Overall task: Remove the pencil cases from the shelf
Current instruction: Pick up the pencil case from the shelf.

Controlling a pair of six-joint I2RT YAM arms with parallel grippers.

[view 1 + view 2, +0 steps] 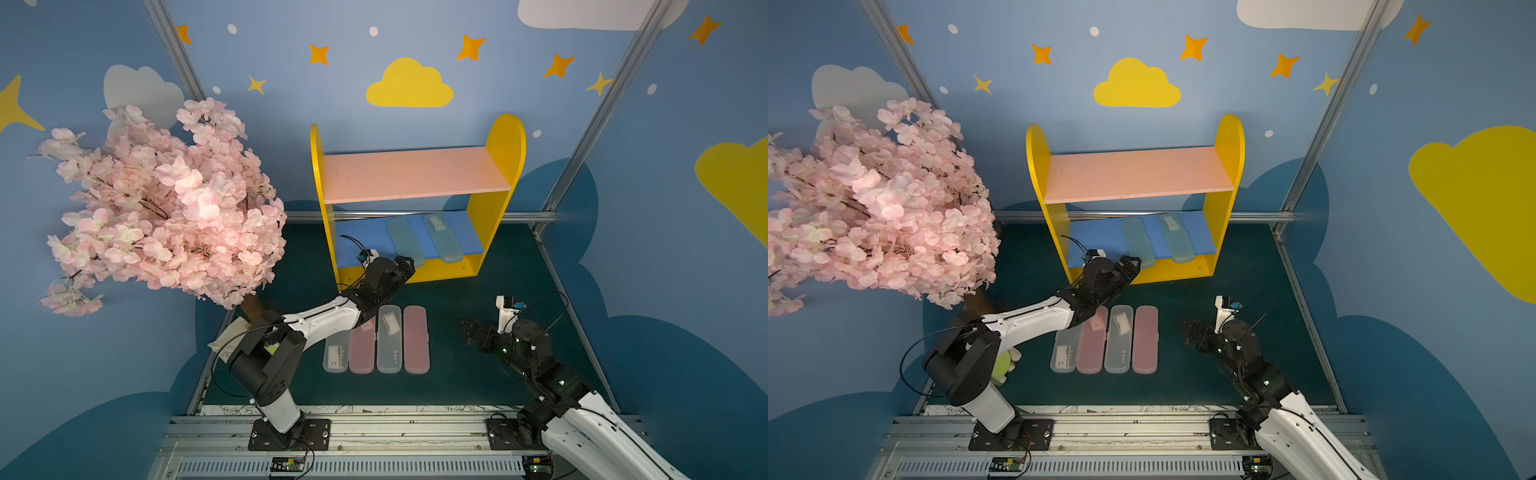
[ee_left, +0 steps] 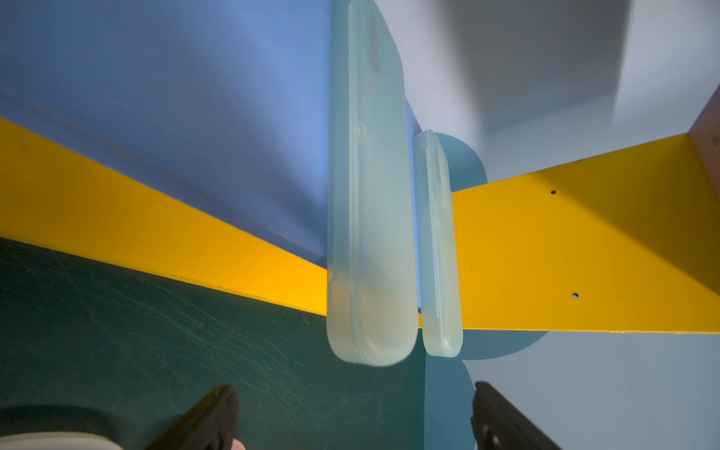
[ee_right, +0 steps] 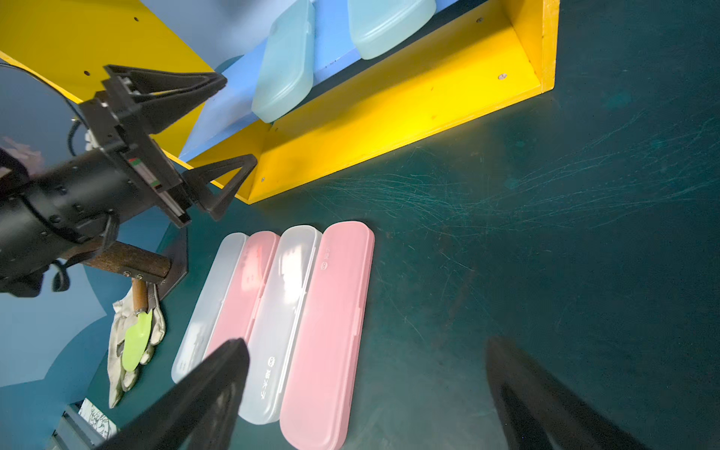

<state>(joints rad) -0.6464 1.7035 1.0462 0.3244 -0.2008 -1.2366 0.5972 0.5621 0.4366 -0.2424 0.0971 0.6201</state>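
1. Four pencil cases lay on the mat, lower centre; two teal cases sat mid-frame on the shelf.
2. Left claw and right claw gaped empty; left faced a teal end.
3. Next, we judged: straddle, clamp, withdraw.

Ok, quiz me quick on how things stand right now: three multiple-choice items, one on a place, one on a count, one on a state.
1. Where do the teal cases lie?
A) pink board
B) blue board
C) mat

2. How many cases lie on the mat?
A) two
B) three
C) four

3. The left gripper is:
A) open, empty
B) shut on a teal case
C) shut, empty

Answers:
1 B: both rest on the lower board, with their near ends overhanging its front edge.
2 C: two white cases and two pink cases lie side by side in one row.
3 A: its jaws stand apart just short of the nearer teal case, touching nothing.
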